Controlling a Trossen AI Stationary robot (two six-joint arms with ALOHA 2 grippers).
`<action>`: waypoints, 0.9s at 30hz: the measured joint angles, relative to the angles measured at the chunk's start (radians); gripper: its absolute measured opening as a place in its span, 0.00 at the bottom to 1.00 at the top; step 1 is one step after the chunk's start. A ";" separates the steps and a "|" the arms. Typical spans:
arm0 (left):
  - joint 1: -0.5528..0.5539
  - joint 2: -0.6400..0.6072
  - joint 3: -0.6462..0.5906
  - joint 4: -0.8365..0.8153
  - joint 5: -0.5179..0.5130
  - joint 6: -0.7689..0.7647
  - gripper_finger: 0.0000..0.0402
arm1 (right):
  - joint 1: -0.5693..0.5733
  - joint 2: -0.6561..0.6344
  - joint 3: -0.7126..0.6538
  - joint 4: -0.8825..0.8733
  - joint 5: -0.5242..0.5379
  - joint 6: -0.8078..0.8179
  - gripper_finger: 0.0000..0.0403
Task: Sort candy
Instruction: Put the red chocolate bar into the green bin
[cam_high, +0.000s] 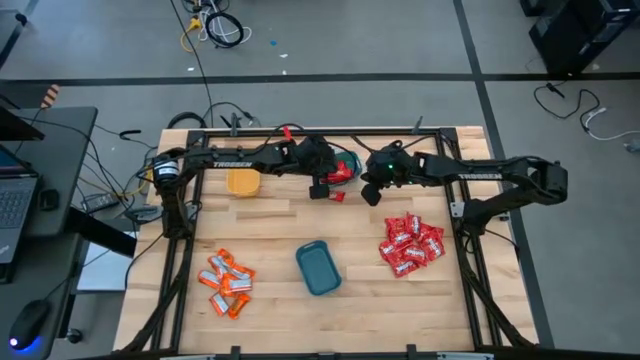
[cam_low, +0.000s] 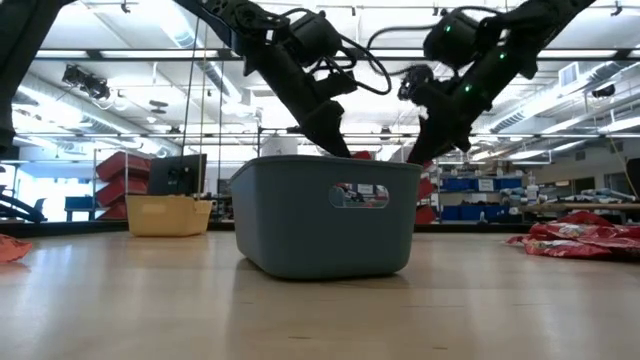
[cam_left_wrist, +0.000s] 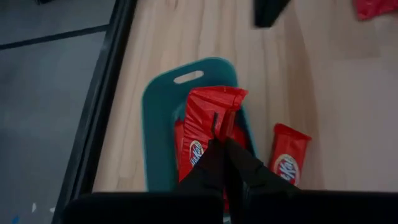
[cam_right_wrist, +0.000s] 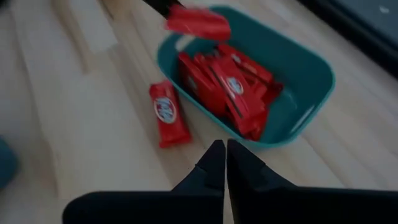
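Note:
My left gripper is shut on a narrow red candy bar above a teal bin at the table's far middle. This bin holds several red bars. One more red bar lies flat on the wood beside the bin. My right gripper hovers shut and holds nothing, just on the near right of that bin. Orange-and-white packets are piled near left, and wider red packets lie in a heap at the right. My left gripper pinches the red bar between its two fingers at the bar's near end. The fingers slant down from the table's left and lie along the bar. The bar sticks out past the fingertips, lifted clear over the bin.
A second teal bin stands near the middle of the table, with bare wood around it. A yellow bin sits at the far left. The black frame rails run along the table's edges.

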 joint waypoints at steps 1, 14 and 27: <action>0.004 0.005 0.000 0.005 0.000 -0.008 0.00 | 0.002 -0.011 0.000 0.000 0.000 -0.003 0.02; 0.007 0.045 -0.001 -0.011 -0.004 0.021 0.15 | 0.017 -0.069 -0.001 -0.001 0.003 -0.018 0.13; 0.009 0.007 -0.001 -0.023 -0.088 0.024 0.32 | 0.058 -0.069 -0.001 0.015 -0.009 -0.045 0.28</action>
